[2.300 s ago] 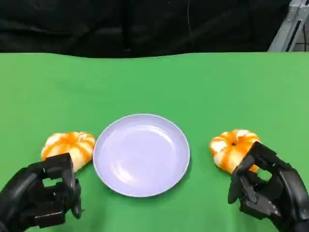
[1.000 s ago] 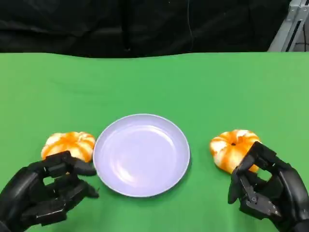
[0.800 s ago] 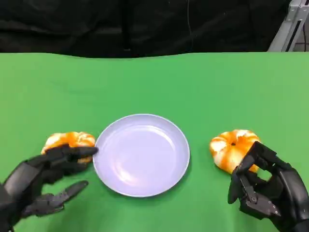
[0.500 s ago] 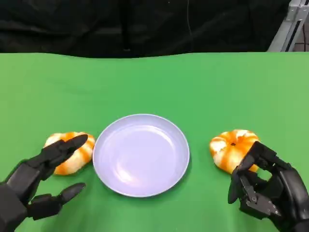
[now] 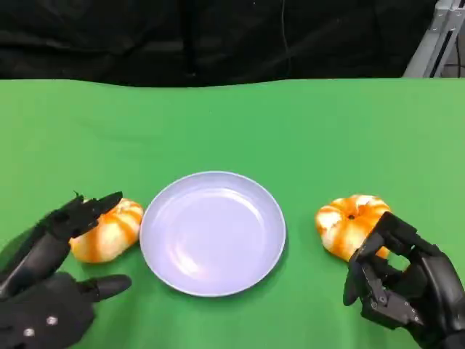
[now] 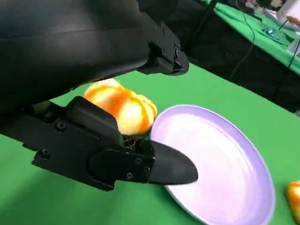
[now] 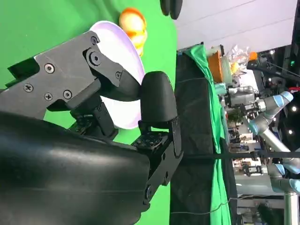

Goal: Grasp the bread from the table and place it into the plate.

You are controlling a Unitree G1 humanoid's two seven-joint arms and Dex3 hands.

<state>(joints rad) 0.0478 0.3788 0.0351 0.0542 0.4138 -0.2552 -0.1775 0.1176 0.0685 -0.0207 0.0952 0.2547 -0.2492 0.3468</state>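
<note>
Two orange-and-white bread rolls lie either side of a pale lilac plate (image 5: 213,177). The left bread (image 5: 112,231) sits by the plate's left rim, and the left wrist view has it as the bread (image 6: 123,106) between the hand's upper fingers (image 6: 159,51) and thumb (image 6: 140,164), untouched. My left hand (image 5: 51,283) is open, its fingers spread over that bread's near-left side. The right bread (image 5: 349,220) lies just beyond my right hand (image 5: 403,287), whose fingers are curled in on nothing. The right wrist view looks across the plate (image 7: 111,36) to the left bread (image 7: 132,23).
The green table (image 5: 232,123) stretches bare behind the plate to a black backdrop. A metal frame (image 5: 434,40) stands at the far right corner. Past the table, the right wrist view takes in other benches and a robot arm (image 7: 269,115).
My left hand has gone from curled to spread wide and has reached forward to the left bread. Neither the right hand, the breads nor the plate has moved.
</note>
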